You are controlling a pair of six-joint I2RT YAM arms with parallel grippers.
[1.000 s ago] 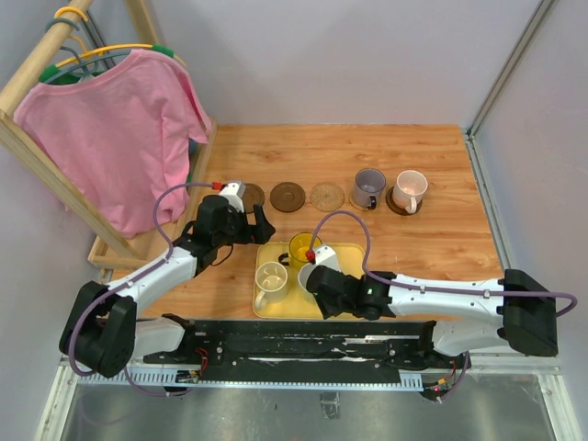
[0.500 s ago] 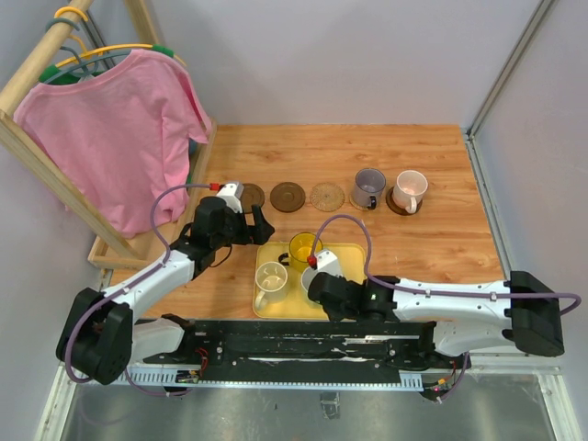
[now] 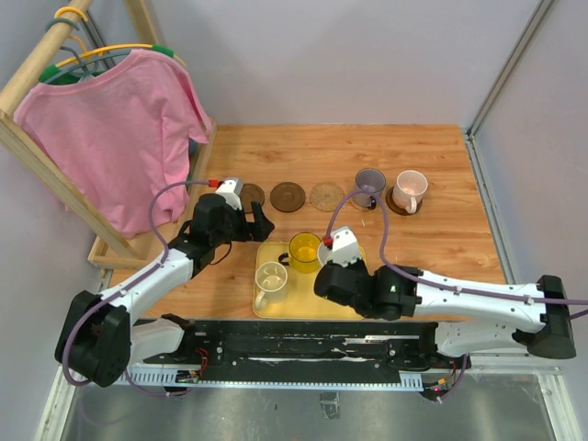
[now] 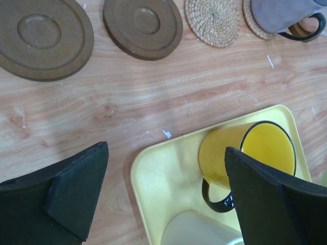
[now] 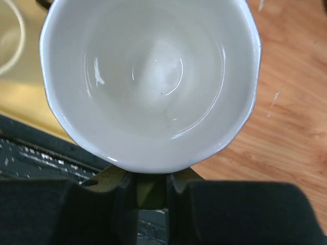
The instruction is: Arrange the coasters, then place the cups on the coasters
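Note:
My right gripper (image 5: 150, 181) is shut on the white cup (image 5: 150, 76), which fills the right wrist view; from above, the wrist (image 3: 323, 280) hides it over the yellow tray's (image 3: 276, 308) right part. The yellow cup (image 3: 304, 248) and beige cup (image 3: 271, 276) stand in the tray. In a row behind lie two bare dark brown coasters (image 4: 43, 38) (image 4: 143, 25) and a bare tan coaster (image 4: 212, 21). The grey-purple cup (image 3: 370, 184) sits on a tan coaster (image 4: 254, 25). The pink cup (image 3: 411, 188) sits on a dark coaster (image 3: 395, 204). My left gripper (image 4: 166, 153) hangs open over the tray's back-left corner.
A wooden rack (image 3: 129, 243) with a pink shirt (image 3: 119, 129) stands at the back left, close to my left arm. Grey walls close the table at the back and right. The arms' black mounting rail (image 3: 303, 340) runs along the near edge.
The right gripper closed on the white cup and carried it a little right and back over the tray. The left arm barely moved.

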